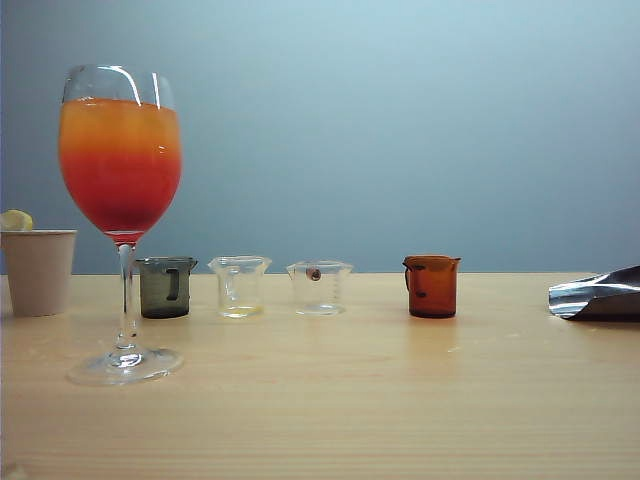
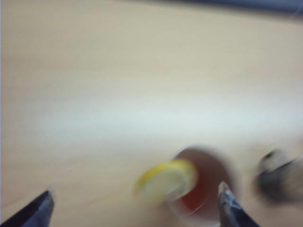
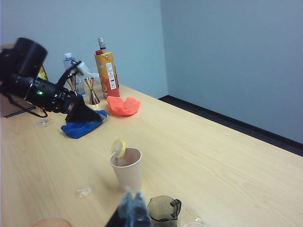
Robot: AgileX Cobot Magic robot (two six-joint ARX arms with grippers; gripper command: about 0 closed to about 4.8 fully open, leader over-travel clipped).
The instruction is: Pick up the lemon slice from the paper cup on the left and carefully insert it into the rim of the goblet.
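Observation:
The goblet [image 1: 120, 190] with its orange-to-red drink stands at the left. Behind it on the far left is the beige paper cup [image 1: 38, 270], with the lemon slice [image 1: 16, 220] perched on its rim. In the blurred left wrist view my left gripper [image 2: 135, 210] is open wide and empty. There the lemon slice [image 2: 165, 180] and the paper cup [image 2: 203, 189] lie ahead of it, near one fingertip [image 2: 226, 198]. My right gripper [image 1: 595, 297] hovers high above the table, and its fingers [image 3: 132, 208] are pressed together with nothing in them.
A grey beaker [image 1: 165, 287], two clear beakers [image 1: 240, 286] [image 1: 320, 287] and an amber one [image 1: 432, 286] stand in a row behind the goblet. Far back are a blue cloth [image 3: 80, 126], an orange cloth [image 3: 123, 105], a juice carton [image 3: 106, 73] and the left arm [image 3: 47, 92].

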